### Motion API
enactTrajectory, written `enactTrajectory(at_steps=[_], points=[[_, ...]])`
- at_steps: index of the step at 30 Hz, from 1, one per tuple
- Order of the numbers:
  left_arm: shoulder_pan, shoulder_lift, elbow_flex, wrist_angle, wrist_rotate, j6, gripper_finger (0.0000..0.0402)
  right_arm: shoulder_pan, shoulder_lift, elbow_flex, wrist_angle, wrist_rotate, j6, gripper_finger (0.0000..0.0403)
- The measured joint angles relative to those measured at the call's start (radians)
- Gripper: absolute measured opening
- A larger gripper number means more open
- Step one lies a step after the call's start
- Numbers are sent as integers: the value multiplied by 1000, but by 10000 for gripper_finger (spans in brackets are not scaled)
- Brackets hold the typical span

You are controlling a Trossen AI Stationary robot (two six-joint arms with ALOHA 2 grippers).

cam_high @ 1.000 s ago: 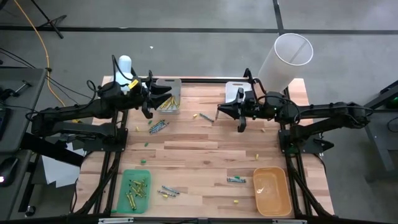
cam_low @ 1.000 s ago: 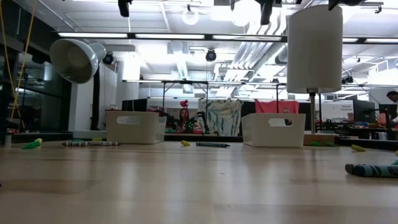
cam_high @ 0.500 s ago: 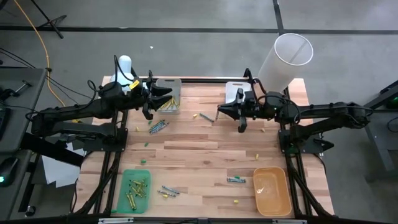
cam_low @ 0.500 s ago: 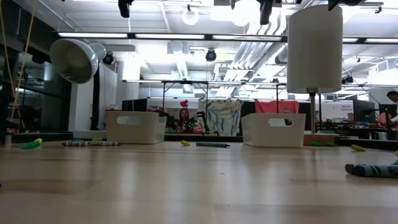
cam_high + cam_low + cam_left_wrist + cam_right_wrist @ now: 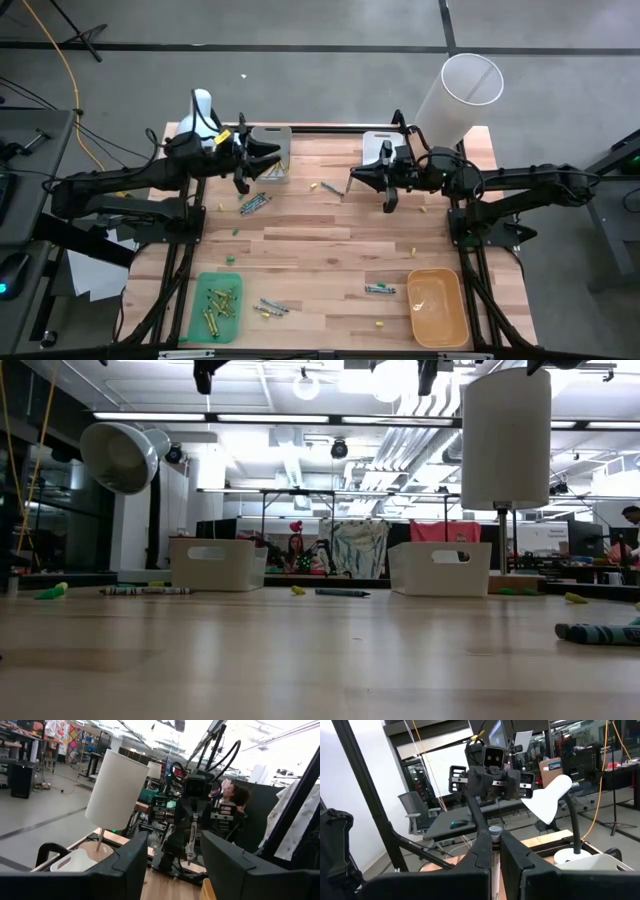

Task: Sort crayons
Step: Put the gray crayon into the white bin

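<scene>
Little is changed since the earlier frames: only the left gripper (image 5: 262,157) is seen lowered and turned slightly over the grey bin (image 5: 279,135) at the back of the table (image 5: 320,250), while the right arm is unmoved. Its fingers (image 5: 127,865) are spread apart and nothing is seen between them. The right gripper (image 5: 354,180) is held near the white bin (image 5: 376,140), its fingers together and clamped on a crayon (image 5: 494,851) that stands upright between the tips. Most loose crayons are left well apart from both grippers, toward the front edge: a small cluster (image 5: 253,204) lies just below and in front of the left gripper, its long axis slanted; a teal pair (image 5: 379,289) lies near the orange tray (image 5: 437,308), crosswise. The green tray (image 5: 216,306) already holds several. For the slanted cluster, the left arm is judged nearer.
</scene>
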Motion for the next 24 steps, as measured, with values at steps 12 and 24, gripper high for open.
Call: enactTrajectory(at_steps=[12, 24], points=[[0, 8, 0, 2, 0, 0, 170, -1, -1, 0, -27, 63, -19, 2], [0, 4, 0, 2, 0, -28, 170, -213, 102, 1, -715, 717, 392, 2]])
